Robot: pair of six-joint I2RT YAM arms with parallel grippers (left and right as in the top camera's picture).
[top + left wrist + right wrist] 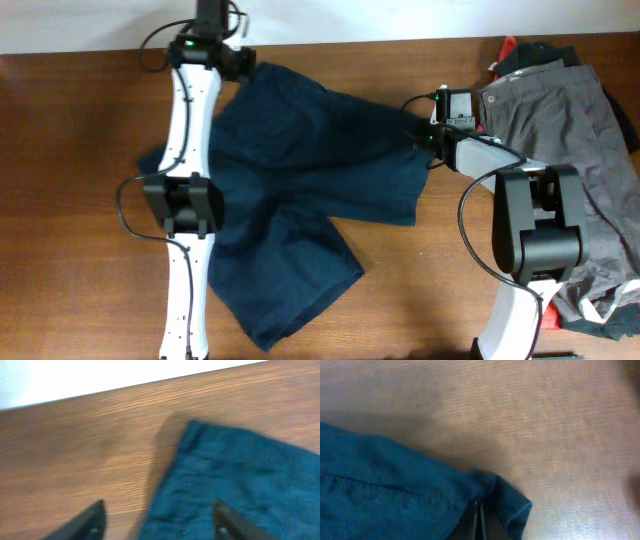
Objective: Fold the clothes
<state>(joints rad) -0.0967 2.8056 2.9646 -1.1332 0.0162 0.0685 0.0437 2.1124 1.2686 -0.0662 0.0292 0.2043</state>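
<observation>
The navy-blue shorts (300, 190) lie spread on the wooden table in the overhead view, one leg toward the front. My left gripper (243, 62) is at their far left corner. In the left wrist view its fingers (160, 520) are open, straddling the edge of the shorts (230, 480). My right gripper (428, 135) is at the shorts' right corner. In the right wrist view its fingers (478, 520) are shut on a fold of the shorts (395, 490) near the corner.
Grey trousers (560, 120) lie piled at the right, with red and black garments (512, 50) beneath them and a red bit (553, 320) near the right arm's base. Bare wood (70, 200) lies left of the shorts.
</observation>
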